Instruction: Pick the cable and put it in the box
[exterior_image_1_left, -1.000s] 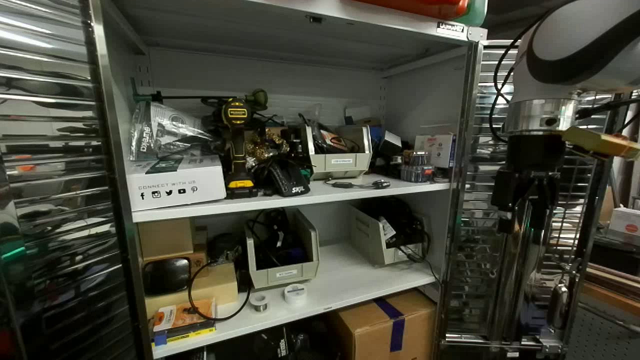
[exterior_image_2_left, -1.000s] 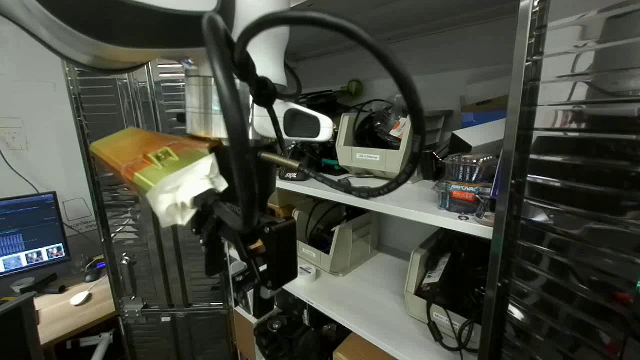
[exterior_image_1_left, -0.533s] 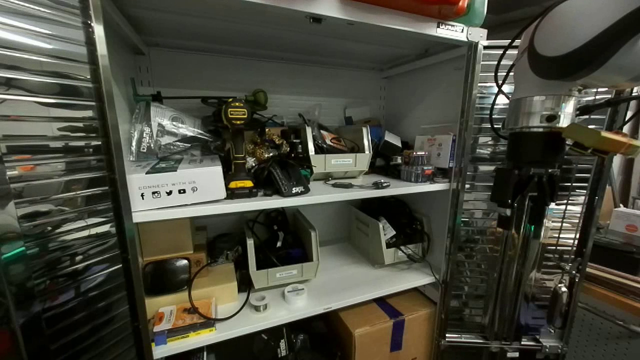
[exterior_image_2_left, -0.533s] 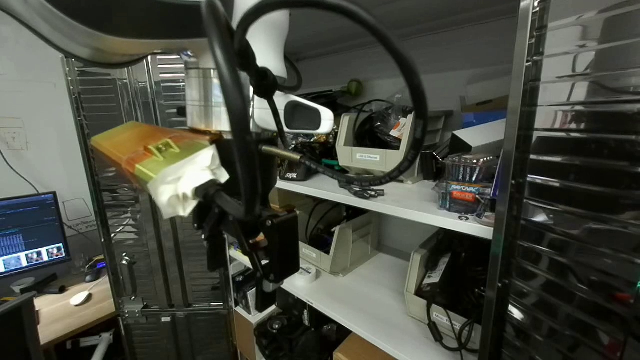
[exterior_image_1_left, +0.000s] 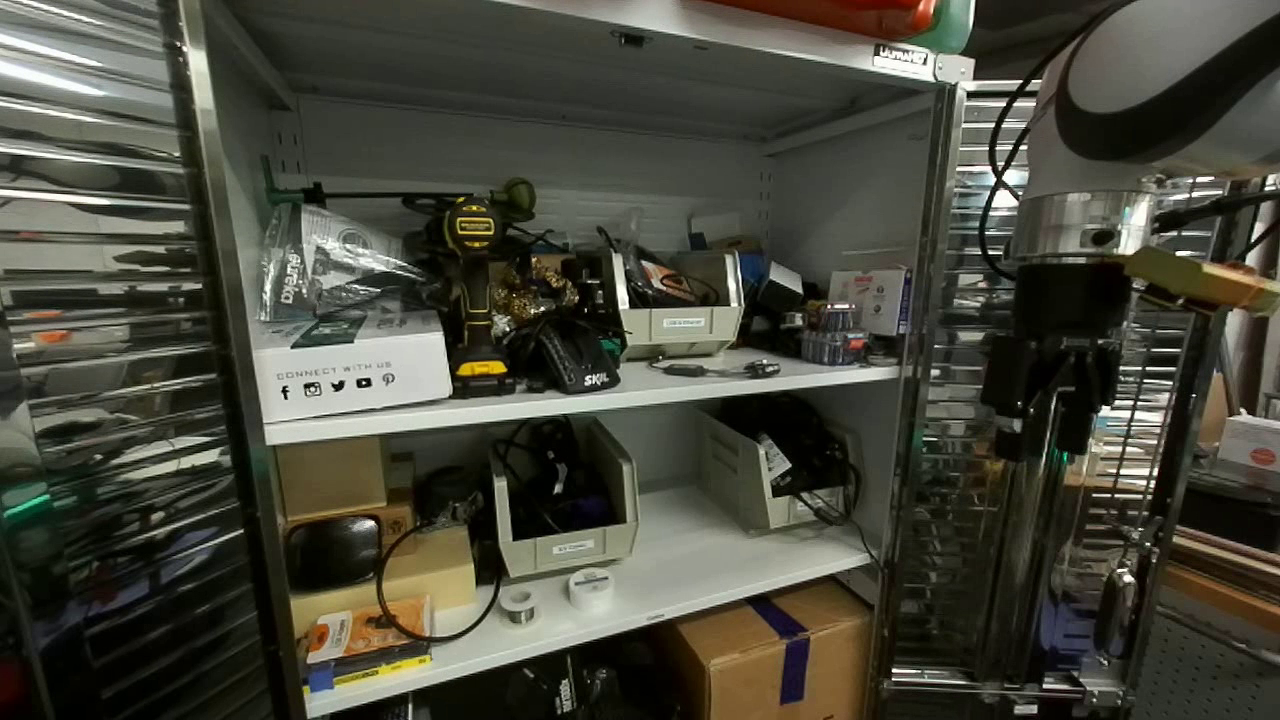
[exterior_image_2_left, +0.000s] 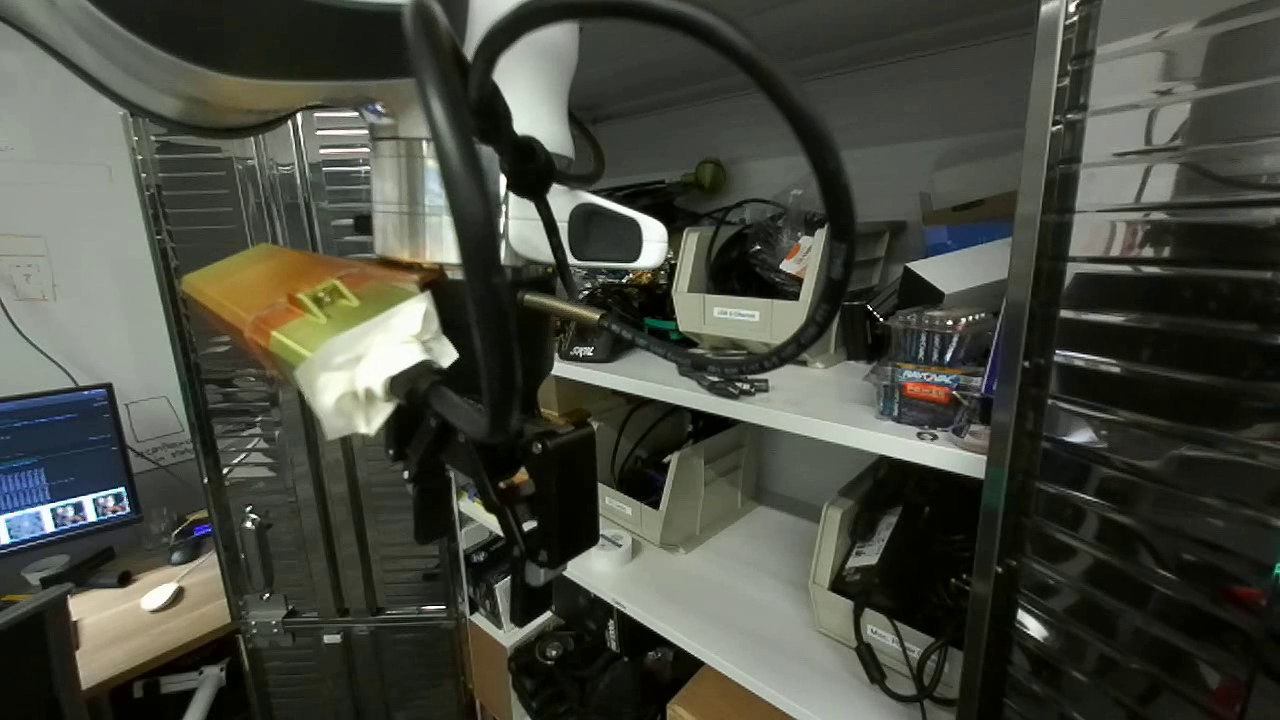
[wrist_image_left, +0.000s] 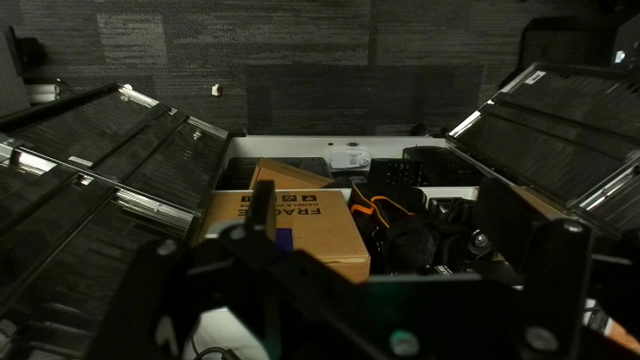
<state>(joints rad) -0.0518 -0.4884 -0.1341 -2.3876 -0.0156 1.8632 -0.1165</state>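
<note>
Presumed approach stage: the claw (wrist_image_left: 381, 205), spread wide and empty, hangs well apart from the cable (exterior_image_2_left: 728, 384), which lies just in front of the upper labelled box (exterior_image_1_left: 680, 341), its likely destination, calling next for an inward reach and grip.

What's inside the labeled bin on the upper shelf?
In both exterior views, the bin holds dark cables; clear plastic and an orange-and-white patch also show inside. Those top contents and the bin's own front cover whatever lies deeper.

Cable (exterior_image_2_left: 730, 386) partly behind black hose (exterior_image_2_left: 842, 220)
</note>
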